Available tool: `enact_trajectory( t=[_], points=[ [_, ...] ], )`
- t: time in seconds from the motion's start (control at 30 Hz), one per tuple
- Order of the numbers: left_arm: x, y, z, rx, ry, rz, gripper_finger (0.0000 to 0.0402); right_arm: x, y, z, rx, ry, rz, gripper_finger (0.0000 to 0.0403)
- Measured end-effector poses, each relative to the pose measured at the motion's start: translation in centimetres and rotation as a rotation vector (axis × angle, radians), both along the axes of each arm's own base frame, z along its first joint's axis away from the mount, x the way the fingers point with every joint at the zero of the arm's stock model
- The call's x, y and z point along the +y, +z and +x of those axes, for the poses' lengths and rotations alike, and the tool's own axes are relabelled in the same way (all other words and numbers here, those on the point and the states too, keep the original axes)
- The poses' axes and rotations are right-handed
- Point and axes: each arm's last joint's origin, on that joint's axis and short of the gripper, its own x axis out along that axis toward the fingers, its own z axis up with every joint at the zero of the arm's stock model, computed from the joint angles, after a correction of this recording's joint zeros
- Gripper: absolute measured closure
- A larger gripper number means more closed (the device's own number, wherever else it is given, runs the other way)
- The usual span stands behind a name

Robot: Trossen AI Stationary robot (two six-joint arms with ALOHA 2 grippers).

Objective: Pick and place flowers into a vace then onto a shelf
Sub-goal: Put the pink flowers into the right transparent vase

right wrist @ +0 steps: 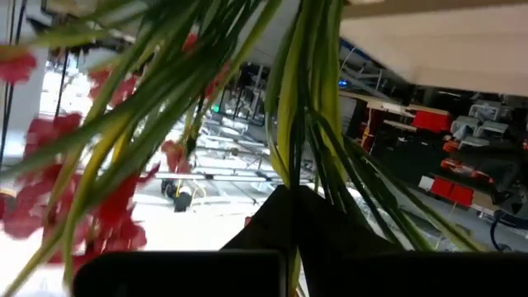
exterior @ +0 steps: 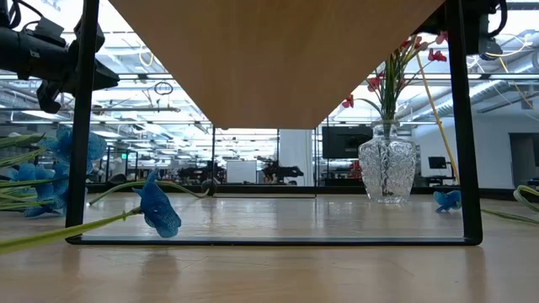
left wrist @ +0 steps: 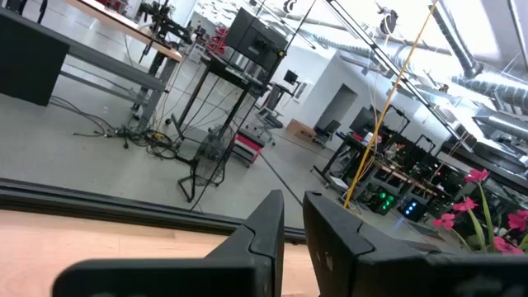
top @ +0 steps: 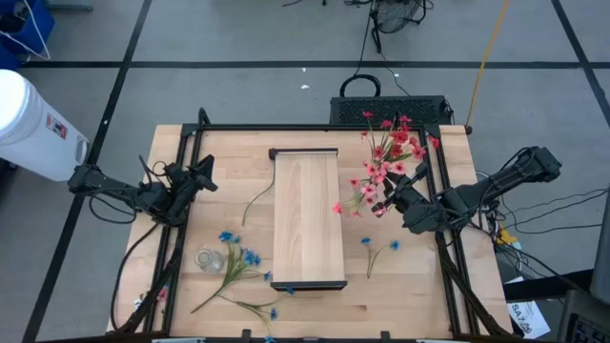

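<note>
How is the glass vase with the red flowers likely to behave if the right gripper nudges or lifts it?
The vase looks like thick cut glass, so probably heavy and smooth to grip. The tall red flowers spread well above it, so a push high up might tip it. The right gripper is shut on their stems.

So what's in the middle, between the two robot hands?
The shelf, a pale wood board, lies flat between the left gripper and the right gripper. A bare green stem lies on its left. The high view shows this.
</note>
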Motion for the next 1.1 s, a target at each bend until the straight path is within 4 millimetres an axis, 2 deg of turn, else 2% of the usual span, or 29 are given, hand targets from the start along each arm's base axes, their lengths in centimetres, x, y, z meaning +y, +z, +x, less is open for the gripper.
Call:
enact_trajectory(
  t=[0.47,1.1],
  points=[
    [0.0,0.0,0.0,0.0,0.0,0.0,0.035,-0.9,-2.5,0.1,0.007,0.017,0.076,0.0398],
    [0.0,0.0,0.0,0.0,0.0,0.0,0.035,-0.7,-2.1,0.8,-0.051,0.115,0.16,0.039]
  ],
)
